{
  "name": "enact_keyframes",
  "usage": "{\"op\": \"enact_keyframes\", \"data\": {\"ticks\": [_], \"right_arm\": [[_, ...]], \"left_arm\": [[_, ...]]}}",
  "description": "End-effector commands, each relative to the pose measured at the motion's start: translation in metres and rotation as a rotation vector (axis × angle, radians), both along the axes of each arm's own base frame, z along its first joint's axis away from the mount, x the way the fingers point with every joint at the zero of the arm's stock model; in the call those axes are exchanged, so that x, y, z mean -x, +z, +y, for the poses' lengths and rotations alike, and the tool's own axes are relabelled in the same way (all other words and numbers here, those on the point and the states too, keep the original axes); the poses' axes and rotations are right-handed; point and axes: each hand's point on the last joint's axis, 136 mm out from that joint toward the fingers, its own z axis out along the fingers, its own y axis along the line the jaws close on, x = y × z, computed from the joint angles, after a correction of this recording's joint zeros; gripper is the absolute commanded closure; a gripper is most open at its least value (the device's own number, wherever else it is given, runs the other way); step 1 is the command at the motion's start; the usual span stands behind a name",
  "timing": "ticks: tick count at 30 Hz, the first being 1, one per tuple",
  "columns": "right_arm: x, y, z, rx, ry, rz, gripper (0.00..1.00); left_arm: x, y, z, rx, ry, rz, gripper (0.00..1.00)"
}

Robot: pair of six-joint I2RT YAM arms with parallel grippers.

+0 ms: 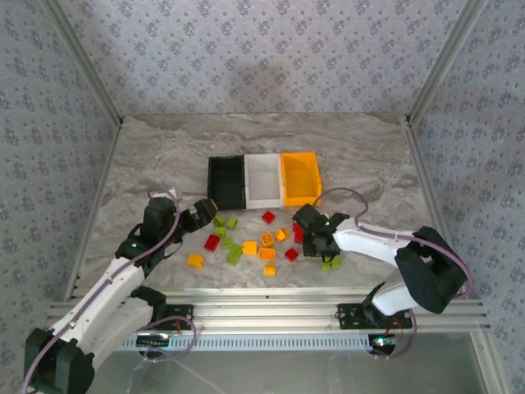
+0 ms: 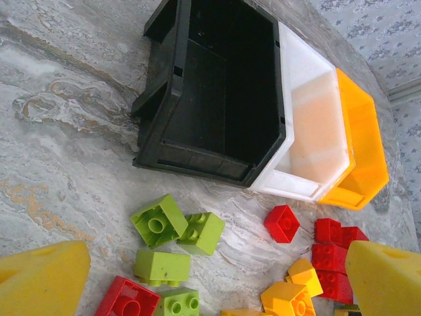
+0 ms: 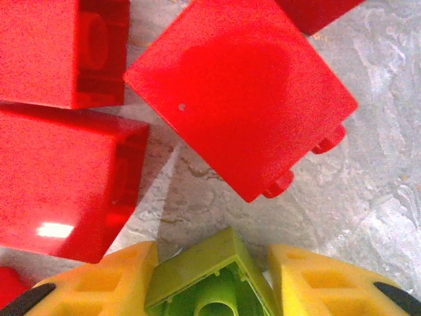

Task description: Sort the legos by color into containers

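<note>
Lime green brick [image 3: 197, 270], hollow side showing, sits pinched in the right gripper [image 3: 210, 296], red bricks [image 3: 243, 92] crowding just beyond. Left wrist view shows black bin [image 2: 217, 85], white bin [image 2: 316, 125] and orange-yellow bin [image 2: 365, 145] (touching, in a row) past the wide-spread left gripper [image 2: 214, 280].

Robot test booth, papered walls [image 1: 262, 49], aluminium frame [image 1: 271, 312]

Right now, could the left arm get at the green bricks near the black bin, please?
Probably yes: the left gripper is open, close to the green bricks, which lie loose with nothing on top. A red brick nearby might crowd a finger.
</note>
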Motion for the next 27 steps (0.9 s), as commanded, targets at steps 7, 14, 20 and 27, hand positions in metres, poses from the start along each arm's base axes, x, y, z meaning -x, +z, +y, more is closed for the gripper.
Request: {"op": "enact_keyframes", "data": {"ticks": [7, 14, 20, 27], "right_arm": [[-0.007, 0.038, 0.013, -0.099, 0.011, -0.076, 0.68], [-0.053, 0.105, 0.027, -0.171, -0.004, -0.210, 0.68], [-0.135, 0.131, 0.031, -0.152, -0.083, -0.326, 0.67], [-0.205, 0.117, 0.032, -0.123, -0.167, -0.311, 0.65]], "left_arm": [[-0.002, 0.006, 0.001, 0.011, 0.021, -0.028, 0.00], [-0.003, 0.004, 0.006, 0.022, 0.061, -0.011, 0.00], [-0.001, 0.000, 0.008, -0.005, 0.060, 0.005, 0.00], [0.003, -0.007, 0.009, -0.079, 0.013, 0.020, 0.01]]}}
